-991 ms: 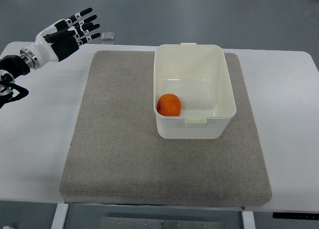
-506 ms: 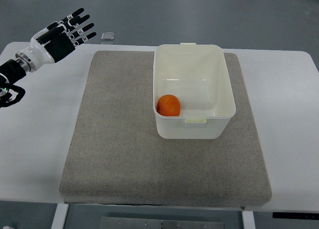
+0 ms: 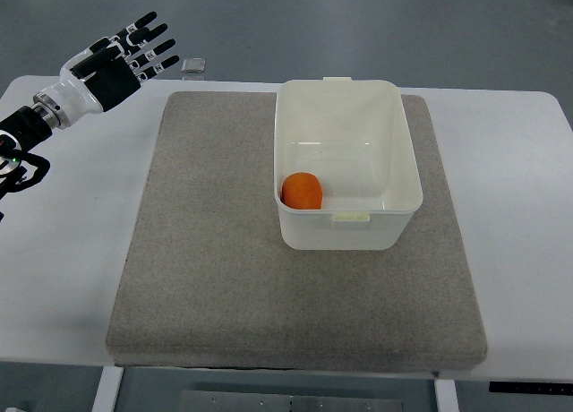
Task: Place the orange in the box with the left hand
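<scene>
The orange [image 3: 303, 190] lies inside the white plastic box [image 3: 407, 152], in its near left corner. The box stands on the grey mat [image 3: 215, 251], towards the back right of it. My left hand [image 3: 121, 63] hovers over the far left corner of the table, well away from the box, with its fingers spread and holding nothing. Its arm comes in from the left edge. My right arm does not show.
The white table [image 3: 63, 224] carries the mat. A small grey square object [image 3: 193, 66] lies at the table's far edge, just right of my left hand.
My left hand has drifted a little up and to the left and stays open. The orange and the box have not moved.
</scene>
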`<state>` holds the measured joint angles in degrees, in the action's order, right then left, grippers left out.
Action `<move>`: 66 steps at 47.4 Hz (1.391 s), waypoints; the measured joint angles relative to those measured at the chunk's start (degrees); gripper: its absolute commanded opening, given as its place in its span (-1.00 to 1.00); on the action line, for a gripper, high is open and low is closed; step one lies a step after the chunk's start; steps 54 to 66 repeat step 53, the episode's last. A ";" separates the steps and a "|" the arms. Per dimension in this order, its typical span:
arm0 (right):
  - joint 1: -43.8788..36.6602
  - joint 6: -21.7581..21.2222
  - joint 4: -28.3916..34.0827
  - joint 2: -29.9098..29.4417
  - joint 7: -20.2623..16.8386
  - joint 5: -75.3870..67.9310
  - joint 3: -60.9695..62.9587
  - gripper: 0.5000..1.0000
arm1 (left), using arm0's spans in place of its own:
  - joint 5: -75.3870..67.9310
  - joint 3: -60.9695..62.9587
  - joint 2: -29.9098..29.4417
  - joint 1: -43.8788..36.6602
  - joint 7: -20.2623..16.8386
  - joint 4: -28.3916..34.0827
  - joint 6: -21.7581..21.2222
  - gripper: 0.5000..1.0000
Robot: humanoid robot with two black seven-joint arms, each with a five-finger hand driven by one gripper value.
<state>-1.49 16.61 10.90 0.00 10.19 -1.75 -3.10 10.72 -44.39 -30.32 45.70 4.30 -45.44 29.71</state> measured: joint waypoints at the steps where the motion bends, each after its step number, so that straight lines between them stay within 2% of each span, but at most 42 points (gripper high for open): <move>1: 0.00 0.00 0.00 0.00 0.00 0.00 0.00 0.70 | 0.00 0.00 0.00 0.00 0.00 0.00 0.00 0.98; 66: 0.00 0.76 0.55 0.00 0.26 0.15 -0.15 0.70 | 0.11 -0.17 -0.78 -0.53 0.00 0.09 0.00 0.98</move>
